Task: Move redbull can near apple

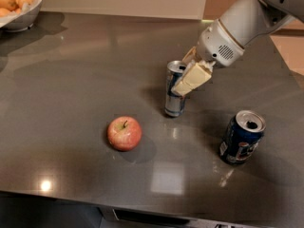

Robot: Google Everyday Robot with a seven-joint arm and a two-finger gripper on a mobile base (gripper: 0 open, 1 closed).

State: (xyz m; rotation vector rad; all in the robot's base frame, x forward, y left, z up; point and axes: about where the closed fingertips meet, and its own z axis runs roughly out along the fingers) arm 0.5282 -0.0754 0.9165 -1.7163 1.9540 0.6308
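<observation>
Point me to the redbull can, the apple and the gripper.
redbull can (175, 104): camera view, lower body.
apple (124, 133): camera view, centre of skin.
gripper (181, 78): camera view, between fingertips, clasping the can's top.

Slim redbull can (174, 102), blue and silver with a silver top. It is close to upright with a slight lean, base at the bench (71, 84); contact there unclear. The tool (184, 75) reaches in from the upper right, cream fingers clasped on the can's upper half.

The apple (124, 133) is round, red-pink with yellowish patches, stem up. It sits on the bench below-left of the tool, apart from the can.
</observation>
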